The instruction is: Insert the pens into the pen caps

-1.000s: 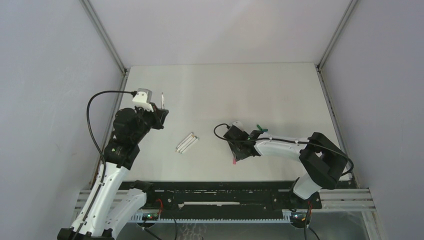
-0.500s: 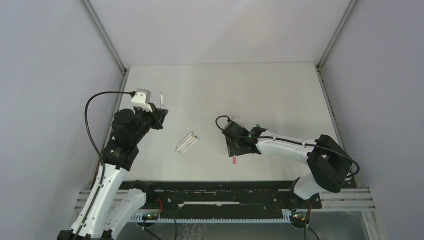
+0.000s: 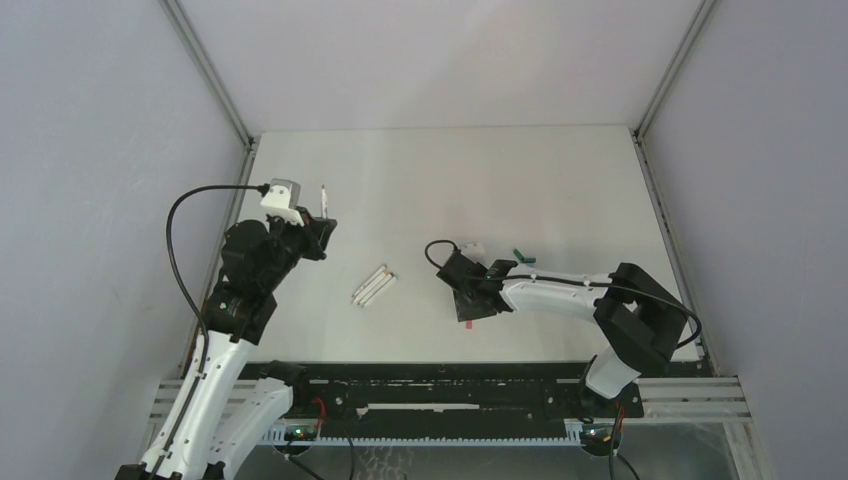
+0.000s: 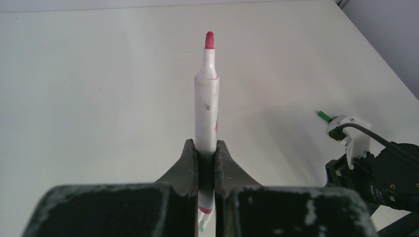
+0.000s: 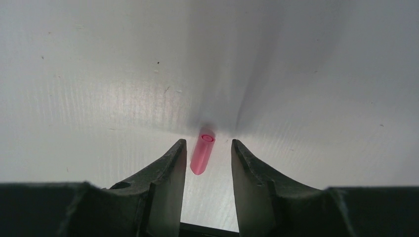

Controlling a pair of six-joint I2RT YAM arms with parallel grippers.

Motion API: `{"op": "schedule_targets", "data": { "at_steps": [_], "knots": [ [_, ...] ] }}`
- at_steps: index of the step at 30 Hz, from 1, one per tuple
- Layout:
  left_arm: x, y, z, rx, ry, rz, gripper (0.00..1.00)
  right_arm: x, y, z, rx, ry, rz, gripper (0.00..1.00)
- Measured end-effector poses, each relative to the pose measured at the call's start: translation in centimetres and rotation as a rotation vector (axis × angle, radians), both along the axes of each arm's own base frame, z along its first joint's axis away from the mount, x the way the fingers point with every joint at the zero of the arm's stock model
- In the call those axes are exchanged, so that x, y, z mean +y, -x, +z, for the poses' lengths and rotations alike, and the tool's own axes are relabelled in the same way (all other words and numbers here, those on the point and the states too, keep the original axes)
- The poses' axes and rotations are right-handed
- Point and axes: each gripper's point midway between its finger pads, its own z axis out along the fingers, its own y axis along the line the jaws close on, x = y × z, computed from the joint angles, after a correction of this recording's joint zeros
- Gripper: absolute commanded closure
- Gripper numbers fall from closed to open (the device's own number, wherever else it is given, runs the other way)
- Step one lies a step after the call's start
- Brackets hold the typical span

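My left gripper (image 3: 322,222) (image 4: 206,146) is shut on a white pen (image 4: 206,116) with a pink-red tip, held upright above the table's left side; it shows as a thin stick in the top view (image 3: 324,196). My right gripper (image 3: 470,312) (image 5: 207,144) is open and low over the table, its fingers either side of the pink-red cap (image 5: 202,151), which lies on the surface without touching them; it peeks out in the top view (image 3: 469,323). Two or three white pens (image 3: 374,286) lie together mid-table. A green cap (image 3: 519,255) (image 4: 324,116) lies behind the right arm.
The white table (image 3: 560,190) has metal rails along both sides and a black rail at the near edge. Another dark green cap lies beside the green one.
My right gripper shifted and turned a little over the pink-red cap, which now lies between its fingers. The left arm with the pen stayed nearly still.
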Motion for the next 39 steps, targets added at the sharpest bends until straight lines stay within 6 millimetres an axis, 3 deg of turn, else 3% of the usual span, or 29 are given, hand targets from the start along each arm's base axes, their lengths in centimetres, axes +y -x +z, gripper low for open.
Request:
{"op": "schedule_targets", "data": {
  "at_steps": [12, 19, 26, 29, 33, 39],
  "knots": [
    [-0.3, 0.1, 0.0, 0.003, 0.010, -0.012, 1.00, 0.1, 0.6, -1.2, 0.025, 0.024, -0.011, 0.79],
    [-0.4, 0.2, 0.1, 0.013, 0.035, -0.008, 1.00, 0.1, 0.6, -1.2, 0.021, 0.025, -0.026, 1.00],
    [-0.9, 0.6, 0.7, 0.004, 0.169, 0.005, 1.00, 0.2, 0.6, -1.0, 0.022, 0.017, -0.036, 1.00],
    [-1.4, 0.7, -0.2, -0.003, 0.248, -0.002, 1.00, 0.3, 0.5, -0.1, 0.007, -0.006, -0.033, 1.00],
    [-2.7, 0.3, -2.1, 0.031, 0.322, -0.039, 1.00, 0.7, -0.4, 2.8, -0.056, -0.080, -0.016, 1.00],
    [-6.7, 1.5, -3.1, 0.073, 0.371, -0.185, 1.00, 1.5, -3.6, 7.7, -0.160, -0.278, -0.023, 1.00]
  ]
}}
